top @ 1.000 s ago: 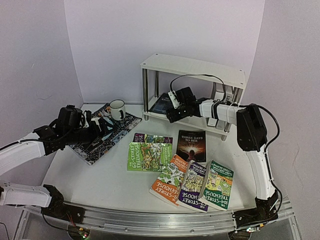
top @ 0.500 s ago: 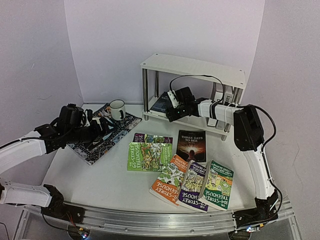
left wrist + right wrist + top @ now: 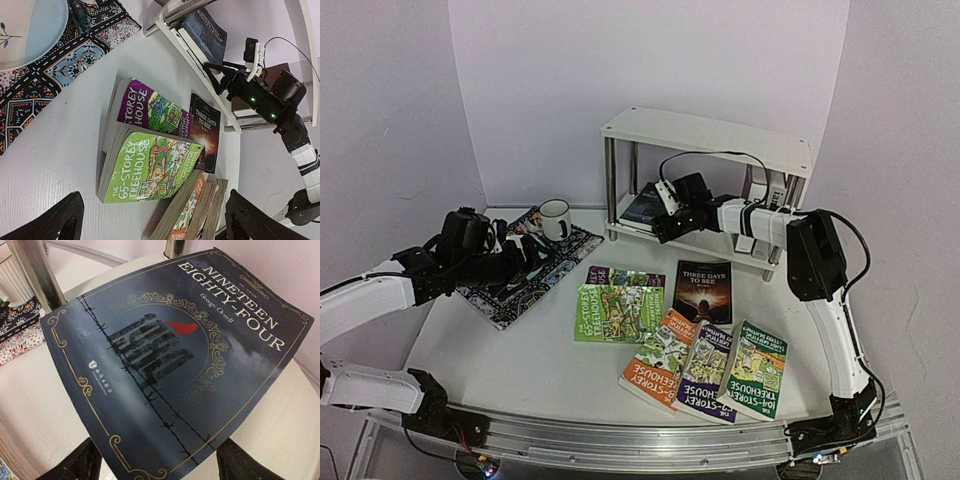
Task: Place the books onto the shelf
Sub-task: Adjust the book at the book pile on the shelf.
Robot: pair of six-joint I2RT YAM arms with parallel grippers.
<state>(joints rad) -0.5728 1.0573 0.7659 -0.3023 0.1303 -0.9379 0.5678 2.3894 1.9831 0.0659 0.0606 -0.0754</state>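
White desk (image 3: 510,350), pale walls. Shelf (image 3: 710,130) stands at the back. Right hand (image 3: 658,228) reaches in over the shelf's lower board, wide, a fingertip on either side of the near edge of a dark blue book (image 3: 165,365) lying flat there. Six books (image 3: 617,313) lie on the desk in front of the shelf. Left hand (image 3: 525,252) hovers left of the shelf by the patterned placemat (image 3: 555,265), spread wide and holding nothing

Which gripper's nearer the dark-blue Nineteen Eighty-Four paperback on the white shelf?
Right. Right gripper sits open at the edge of the dark-blue paperback; left gripper is far off, by the patterned placemat.
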